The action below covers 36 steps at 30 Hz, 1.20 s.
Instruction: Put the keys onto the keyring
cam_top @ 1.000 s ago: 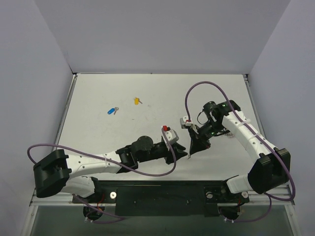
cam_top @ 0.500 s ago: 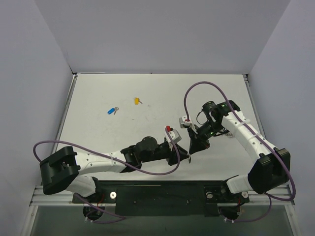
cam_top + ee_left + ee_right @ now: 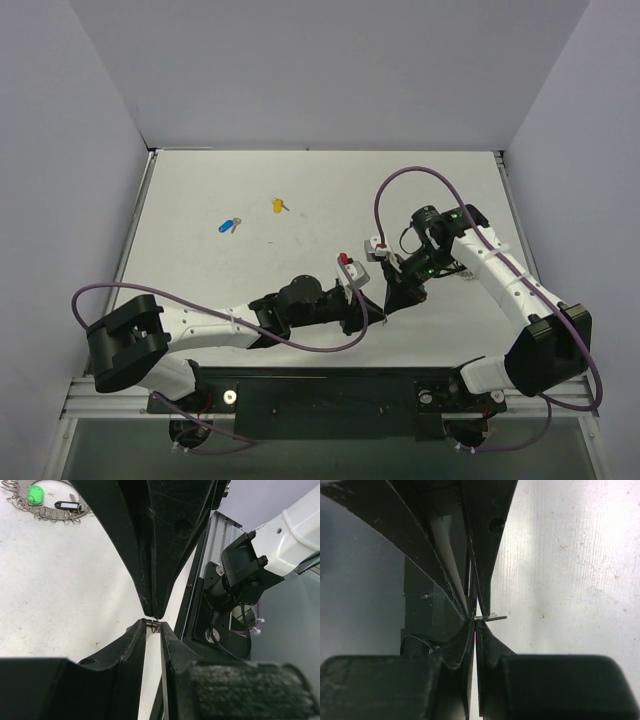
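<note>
The left claw (image 3: pixel 153 628) is holding its fingers slightly apart, with a thin metal piece (image 3: pixel 492 617) between the tips; I cannot tell if it is gripping. The right claw (image 3: pixel 474 621) is pressing fully closed, meeting it tip to tip. The blue key (image 3: pixel 228 226) and yellow key (image 3: pixel 279 205) are lying on the tabletop (image 3: pixel 200 270) at upper left, well apart from both claws. The green key (image 3: pixel 35 493) is lying by the keyring (image 3: pixel 47 514).

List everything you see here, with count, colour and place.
blue key: one, blue head, left on the table
yellow key: one, yellow head, beyond the blue key
chain of rings: one, silver, on the table
green key head: one, green, within the chain's curve
tag: one, black, beside the green head
metal piece: one, silver, between the claw tips
right claw: one, black, shut
left claw: one, black, tip to tip with right claw
</note>
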Each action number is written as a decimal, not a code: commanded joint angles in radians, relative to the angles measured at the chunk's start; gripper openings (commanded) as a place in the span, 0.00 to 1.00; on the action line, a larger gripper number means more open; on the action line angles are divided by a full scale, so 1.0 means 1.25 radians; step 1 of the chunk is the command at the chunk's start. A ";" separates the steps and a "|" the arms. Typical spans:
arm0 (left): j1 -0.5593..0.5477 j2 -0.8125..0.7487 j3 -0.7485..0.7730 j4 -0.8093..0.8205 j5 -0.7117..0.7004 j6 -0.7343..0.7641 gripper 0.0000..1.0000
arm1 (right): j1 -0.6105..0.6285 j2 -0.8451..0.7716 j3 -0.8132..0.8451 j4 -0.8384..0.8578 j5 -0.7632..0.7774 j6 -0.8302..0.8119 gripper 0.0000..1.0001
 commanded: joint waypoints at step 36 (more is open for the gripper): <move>0.025 -0.015 0.003 0.087 0.048 -0.046 0.00 | 0.013 -0.021 0.006 -0.027 -0.031 0.004 0.04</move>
